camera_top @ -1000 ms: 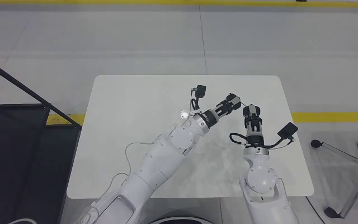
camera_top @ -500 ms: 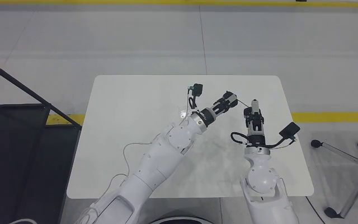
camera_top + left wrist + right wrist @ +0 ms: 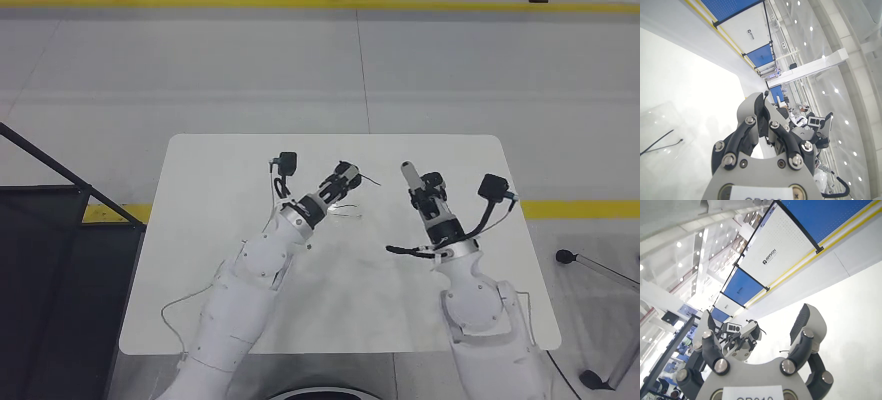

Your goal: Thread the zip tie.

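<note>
As we are looking down from above, we are seeing the left gripper (image 3: 350, 176) hanging over the middle of the white rounded counter (image 3: 220, 200), close to the frame's centre. Its fingers (image 3: 748, 108) are pressing together on a thin black plastic zip tie (image 3: 765, 95), whose small square head is poking out past the fingertips. In the top view a short length of the tie is pointing toward the right of the frame. The right gripper (image 3: 420, 176) is sitting just right of centre, near the left one but apart from it. Its fingers (image 3: 810, 317) are standing wide apart and holding nothing. Just below the left gripper in the top view, a clear plastic bag (image 3: 662, 121) is lying flat on the counter, with more black zip ties (image 3: 659, 142) lying within its outline.
</note>
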Motion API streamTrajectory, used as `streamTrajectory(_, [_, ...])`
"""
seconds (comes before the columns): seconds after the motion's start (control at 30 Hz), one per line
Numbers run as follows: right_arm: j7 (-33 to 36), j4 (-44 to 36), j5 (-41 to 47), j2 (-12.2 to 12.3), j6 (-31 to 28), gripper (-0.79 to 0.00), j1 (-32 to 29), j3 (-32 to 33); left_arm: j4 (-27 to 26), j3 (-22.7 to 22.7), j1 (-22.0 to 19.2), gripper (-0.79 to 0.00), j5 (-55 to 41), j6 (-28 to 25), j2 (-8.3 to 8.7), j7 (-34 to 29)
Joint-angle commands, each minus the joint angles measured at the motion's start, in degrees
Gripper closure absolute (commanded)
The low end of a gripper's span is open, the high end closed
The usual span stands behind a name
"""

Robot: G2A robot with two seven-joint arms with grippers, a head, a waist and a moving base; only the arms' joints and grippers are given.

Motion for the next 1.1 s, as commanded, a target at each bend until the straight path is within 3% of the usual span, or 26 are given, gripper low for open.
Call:
streamTrajectory(0.0, [1.41, 0.18, -1.14, 0.04, 0.75, -0.785, 1.14, -0.41, -6.01, -2.72, 4.95, 0.000, 1.11, 2.05, 0.67, 0.25])
streamTrajectory(0.27, [4.52, 0.29, -1.44, 0.25, 3.19, -0.785, 2.77, 0.37, -20.02, -9.77, 17.96, 0.000, 2.74, 5.99, 2.19, 3.04])
streamTrajectory(0.7, [4.99, -0.66, -2.85, 0.37, 1.36, -0.785, 2.39, -0.25, -19.26, -9.14, 17.52, 0.000, 3.41, 6.82, 2.21, 3.51])
streamTrajectory(0.8, [7.46, -1.82, -8.45, 0.74, -1.22, -0.785, 2.92, -1.56, -17.82, -9.13, 16.14, 0.000, 3.26, 8.57, 2.28, 4.57])
streamTrajectory(1.07, [16.07, -2.70, -31.37, 1.39, -4.39, -0.785, 6.62, -9.70, -18.41, -15.88, 17.48, 0.000, 2.45, 10.62, 3.22, 7.58])
